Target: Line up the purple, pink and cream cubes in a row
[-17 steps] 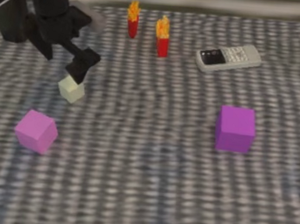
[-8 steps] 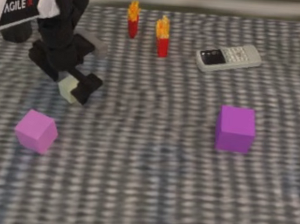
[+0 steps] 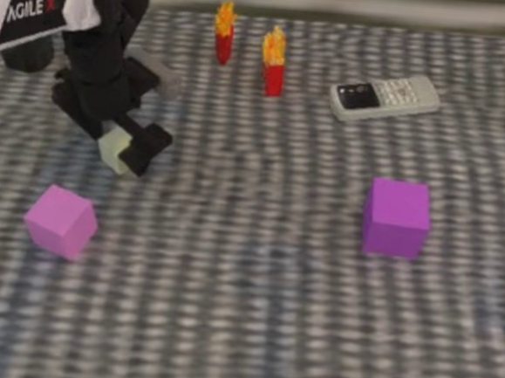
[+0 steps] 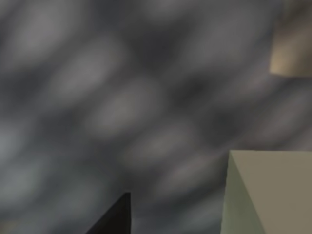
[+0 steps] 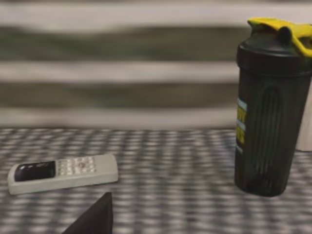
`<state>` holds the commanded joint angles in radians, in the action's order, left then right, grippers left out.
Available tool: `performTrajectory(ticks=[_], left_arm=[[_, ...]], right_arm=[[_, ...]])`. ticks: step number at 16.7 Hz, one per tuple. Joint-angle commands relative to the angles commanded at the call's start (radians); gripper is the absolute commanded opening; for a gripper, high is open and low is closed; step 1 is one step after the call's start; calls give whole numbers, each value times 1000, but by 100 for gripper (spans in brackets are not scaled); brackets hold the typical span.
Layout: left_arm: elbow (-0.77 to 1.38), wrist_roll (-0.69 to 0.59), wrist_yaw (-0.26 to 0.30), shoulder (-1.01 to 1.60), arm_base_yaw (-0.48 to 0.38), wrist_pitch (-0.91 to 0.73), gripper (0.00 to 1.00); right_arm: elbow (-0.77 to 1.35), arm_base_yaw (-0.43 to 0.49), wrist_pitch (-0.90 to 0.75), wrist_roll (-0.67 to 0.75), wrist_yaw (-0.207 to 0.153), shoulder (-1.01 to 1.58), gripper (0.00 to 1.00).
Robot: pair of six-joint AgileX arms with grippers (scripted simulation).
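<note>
Whereas a second ago the left gripper (image 3: 126, 148) hung just above the cream cube (image 3: 114, 150), it has since come down around it and has barely shifted over the last half second. One dark finger (image 3: 146, 148) lies against the cube's right side; the other is hidden under the arm, so whether the fingers are spread or pinching the cube cannot be told. The cube has kept its place at the rear left of the surface (image 3: 243, 311).

Pink cube (image 3: 61, 220): front left, near the cream cube, apart from it, unmoved.
Purple cube (image 3: 396, 216): right of centre, well apart from the other two, unmoved.
Two fries cartons (image 3: 224, 33) (image 3: 274, 61): upright near the rear edge, side by side.
Phone handset (image 3: 385, 97): lying flat at rear right.
Surface: grey-and-white woven covering.
Right gripper: not in the top view; its wrist view shows one dark fingertip (image 5: 92, 219), the handset, a dark shaker bottle (image 5: 272, 107) with a yellow lid, and a banded wall behind.
</note>
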<state>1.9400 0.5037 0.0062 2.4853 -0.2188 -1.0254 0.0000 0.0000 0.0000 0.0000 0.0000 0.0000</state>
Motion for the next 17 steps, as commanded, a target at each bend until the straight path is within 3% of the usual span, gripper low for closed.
performTrajectory(ticks=[8, 17], left_arm=[[0, 0, 0, 0, 0, 0, 2], [5, -8, 15, -36, -3, -13, 0]], right_arm=[[0, 0, 0, 0, 0, 0, 100], [0, 0, 0, 0, 0, 0, 100]])
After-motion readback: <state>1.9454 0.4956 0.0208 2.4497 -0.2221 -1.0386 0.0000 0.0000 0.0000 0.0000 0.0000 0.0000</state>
